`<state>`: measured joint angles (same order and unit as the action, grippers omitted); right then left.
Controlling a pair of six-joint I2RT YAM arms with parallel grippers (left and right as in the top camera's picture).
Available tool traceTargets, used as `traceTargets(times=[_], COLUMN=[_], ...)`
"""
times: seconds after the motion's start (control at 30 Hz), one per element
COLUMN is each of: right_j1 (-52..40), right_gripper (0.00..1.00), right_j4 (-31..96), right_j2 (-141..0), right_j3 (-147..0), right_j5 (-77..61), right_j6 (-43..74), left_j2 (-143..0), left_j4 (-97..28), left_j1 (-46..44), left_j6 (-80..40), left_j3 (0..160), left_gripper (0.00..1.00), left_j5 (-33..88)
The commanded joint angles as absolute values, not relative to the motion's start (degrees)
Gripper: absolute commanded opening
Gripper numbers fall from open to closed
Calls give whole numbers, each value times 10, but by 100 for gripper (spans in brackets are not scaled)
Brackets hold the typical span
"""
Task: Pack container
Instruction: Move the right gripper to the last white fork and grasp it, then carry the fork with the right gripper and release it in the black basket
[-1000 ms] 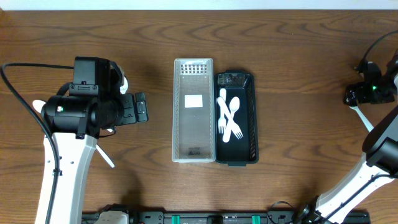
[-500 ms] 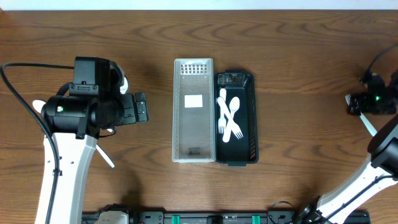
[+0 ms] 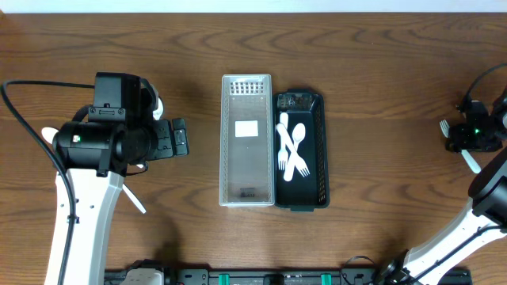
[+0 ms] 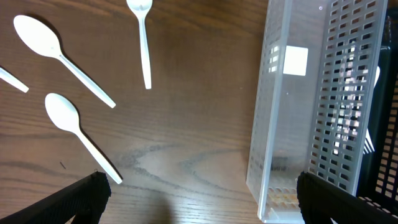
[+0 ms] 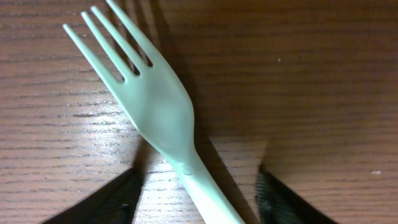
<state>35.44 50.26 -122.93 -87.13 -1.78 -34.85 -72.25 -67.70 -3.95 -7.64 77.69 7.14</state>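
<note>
Straddling the diagonal fork, the right hand stands open, tines pointing away from it.

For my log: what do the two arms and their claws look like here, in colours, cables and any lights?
Both arms have white tubular links and black joint housings. The left arm carries a fat black cylindrical joint, a boxy black module and a thin black cable looping to the side. The left claw is black. The right claw is black too, with a small green light at its wrist.
</note>
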Motion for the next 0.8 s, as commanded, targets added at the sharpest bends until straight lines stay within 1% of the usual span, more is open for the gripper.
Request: traceTargets(times=[0.0,0.17,0.33,0.43,0.47,0.67,0.77], right_j1=[350,337,322,316,314,304,300], right_gripper=[54,44,29,28,25,21,16], right_j4=[505,502,499,499,499,496,494], right_j2=[-1245,-1245,-1245,-1245,-1245,-1243,-1242], right_j3=[-851,-851,-851,-851,-851,-851,-852], right_j5=[-16,-16,-22,-22,-22,-35,-35], right_j6=[-339,-339,-339,-339,-339,-338,-330], left_j2=[-718,-718,-718,-718,-718,-718,-718], left_j4=[-684,-688,-687,-687,-687,-687,-687], left_j1=[-38,-38,-38,-38,-38,-38,-38], left_j6=[-71,-71,-71,-71,-71,-71,-71], left_j3=[786,786,786,786,786,786,786], left_gripper=[98,98,98,98,98,98,98], left_j5=[67,67,67,67,67,67,67])
